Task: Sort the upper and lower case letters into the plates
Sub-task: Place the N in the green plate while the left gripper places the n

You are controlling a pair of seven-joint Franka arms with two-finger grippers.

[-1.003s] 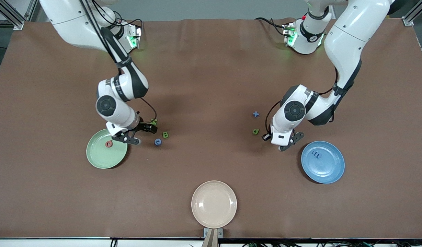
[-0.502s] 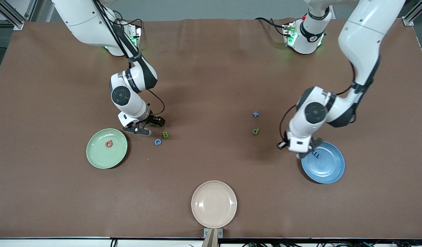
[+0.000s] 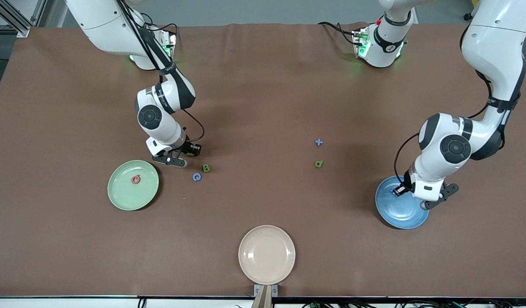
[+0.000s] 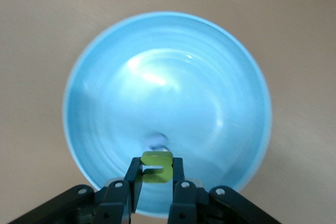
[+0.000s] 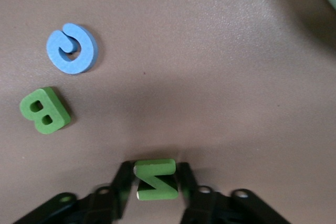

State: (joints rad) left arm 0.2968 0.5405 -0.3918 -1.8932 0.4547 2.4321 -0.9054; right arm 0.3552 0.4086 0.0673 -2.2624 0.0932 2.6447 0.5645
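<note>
- The right gripper [image 5: 156,190] is low at the table, its jaws clenched on a flat green toy letter N [image 5: 155,180], near the pale mint green round plate [image 3: 117,196]; the right arm bends down steeply from its base.
- The left gripper [image 4: 157,182] hangs over the medium blue round plate [image 4: 105,77], jaws grasping a small flat green toy letter [image 4: 157,167]; the left arm arches down with its wrist pointing at the plate.
- A pink toy letter Q [image 3: 135,179] lies in the mint plate.
- A dark smudge shows in the blue plate under the held letter; I cannot tell what it is.
- A green letter B [image 5: 44,110] and a blue letter G [image 5: 71,48] lie on the brown table [image 3: 263,85] just beside the right gripper.
- A blue letter x [image 3: 319,142] and a small green letter [image 3: 318,164] lie apart near the table's middle.
- A beige round plate [image 3: 267,273] sits at the table's edge nearest the front camera.
</note>
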